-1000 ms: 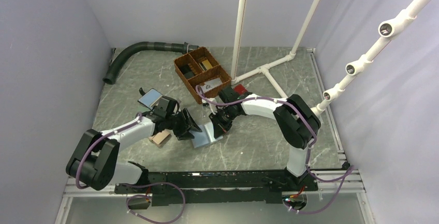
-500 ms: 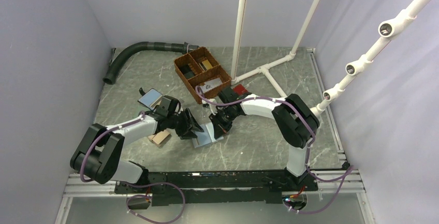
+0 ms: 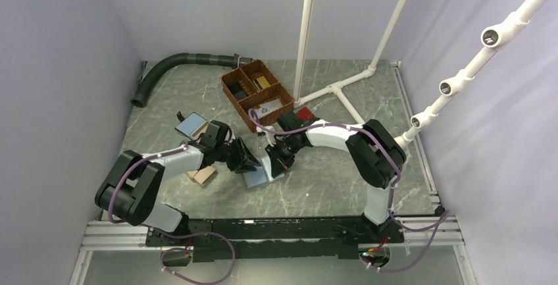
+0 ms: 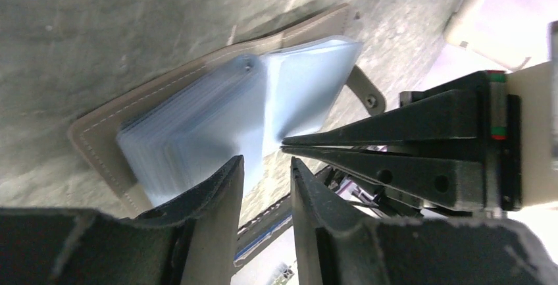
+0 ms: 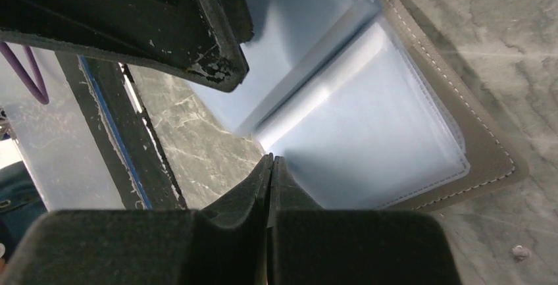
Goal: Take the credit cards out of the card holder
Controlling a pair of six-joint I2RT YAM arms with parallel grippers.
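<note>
The open card holder [image 3: 256,179] lies flat at frame centre; left gripper [image 4: 266,183] narrowly parted, empty, at its blue sleeves [image 4: 217,114]; right gripper [image 5: 270,165] closed, tips against a sleeve

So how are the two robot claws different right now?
The left gripper has a gap between its jaws; the right gripper has them pressed shut. The left gripper is at the card holder's left side, the right gripper at its right side. Both point their tips at its open blue inside.
</note>
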